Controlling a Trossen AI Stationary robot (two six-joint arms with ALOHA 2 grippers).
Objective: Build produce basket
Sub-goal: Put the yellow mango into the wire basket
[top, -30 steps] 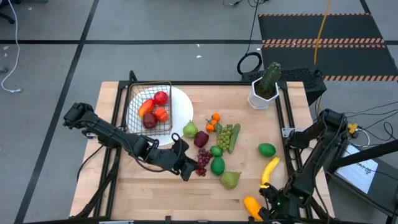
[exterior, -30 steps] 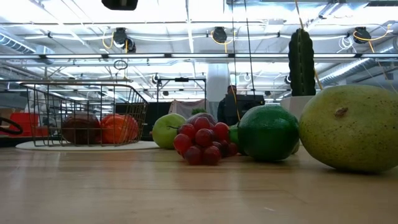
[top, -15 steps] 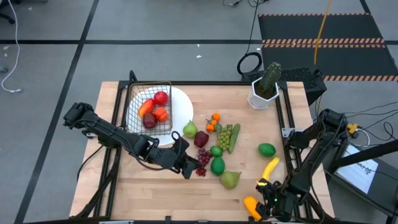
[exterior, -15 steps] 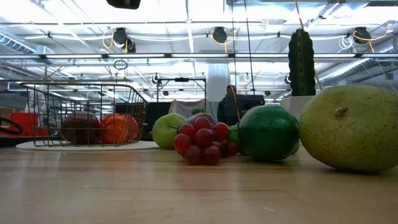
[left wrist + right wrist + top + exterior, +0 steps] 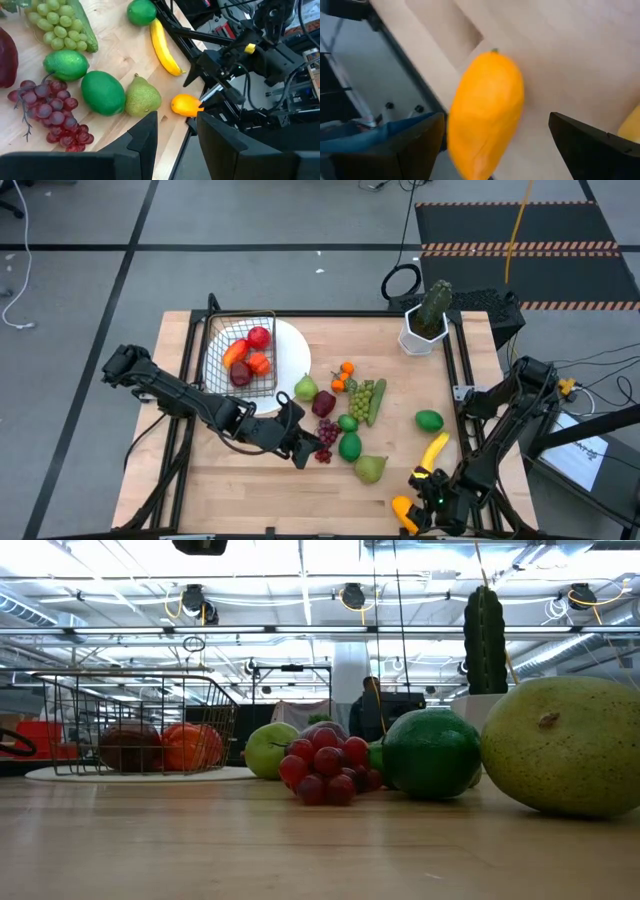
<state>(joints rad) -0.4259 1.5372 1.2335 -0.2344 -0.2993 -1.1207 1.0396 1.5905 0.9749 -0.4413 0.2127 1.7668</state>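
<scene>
The wire basket [image 5: 240,352] stands on a white plate [image 5: 293,352] at the far left and holds red and orange produce. More produce lies mid-table: red grapes [image 5: 326,440], limes [image 5: 350,446], a pear [image 5: 370,468] and a banana [image 5: 433,452]. An oblong orange fruit [image 5: 405,511] lies on its side at the near right edge. My right gripper [image 5: 420,496] hangs open right over it. In the right wrist view its fingers [image 5: 420,145] stand on either side of the fruit [image 5: 487,107]. My left gripper [image 5: 304,448] hovers open beside the grapes, with nothing between its fingers [image 5: 145,135].
A white pot with a green cactus [image 5: 428,315] stands at the far right. Green grapes and a cucumber [image 5: 378,386], small oranges [image 5: 343,376] and two limes crowd the middle. The table edge [image 5: 415,65] runs close beside the orange fruit.
My right gripper has sunk toward the orange fruit at the near right edge and rolled about its wrist, staying open. The left arm and all the produce have kept still.
</scene>
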